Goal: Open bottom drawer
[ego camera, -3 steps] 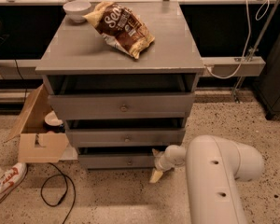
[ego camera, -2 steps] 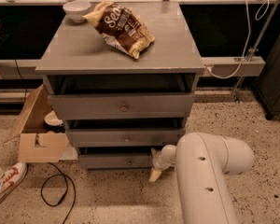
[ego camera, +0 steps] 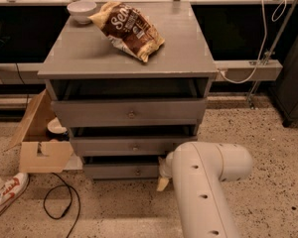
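Note:
The grey cabinet (ego camera: 129, 66) has three drawers. The bottom drawer (ego camera: 121, 171) is the shortest grey front, near the floor, with a small round metal knob (ego camera: 137, 172). It stands slightly out, like the two above it. My gripper (ego camera: 163, 175) is low at the right end of the bottom drawer front, at the end of my white arm (ego camera: 203, 182). A pale fingertip (ego camera: 162, 184) points down towards the floor. The arm hides the drawer's right corner.
A brown chip bag (ego camera: 129, 29) and a white bowl (ego camera: 82, 10) lie on the cabinet top. An open cardboard box (ego camera: 39, 138) stands left of the cabinet. A black cable (ego camera: 59, 202) and a shoe (ego camera: 5, 195) lie on the speckled floor.
My arm has swung left, so its white body now covers less of the space right of the drawers. The gripper stays by the bottom drawer's right end. The drawers have not moved.

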You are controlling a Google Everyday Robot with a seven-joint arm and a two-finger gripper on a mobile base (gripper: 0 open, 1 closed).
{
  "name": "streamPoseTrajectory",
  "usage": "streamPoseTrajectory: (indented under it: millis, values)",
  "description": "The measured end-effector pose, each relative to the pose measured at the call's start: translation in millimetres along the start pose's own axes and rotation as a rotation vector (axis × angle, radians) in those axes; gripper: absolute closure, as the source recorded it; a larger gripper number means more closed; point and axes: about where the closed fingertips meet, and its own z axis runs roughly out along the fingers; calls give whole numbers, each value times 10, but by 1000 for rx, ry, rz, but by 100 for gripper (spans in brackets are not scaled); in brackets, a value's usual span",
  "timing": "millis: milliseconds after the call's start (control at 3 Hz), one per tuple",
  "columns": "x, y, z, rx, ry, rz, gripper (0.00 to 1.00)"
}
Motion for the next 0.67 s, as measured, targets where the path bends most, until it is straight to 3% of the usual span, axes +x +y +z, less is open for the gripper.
streamPoseTrajectory:
  millis: [333,667]
  values:
    - [-42,-96,156,-26,-19,-4,3]
    - [-63,-98,245,-42,-43,0,25]
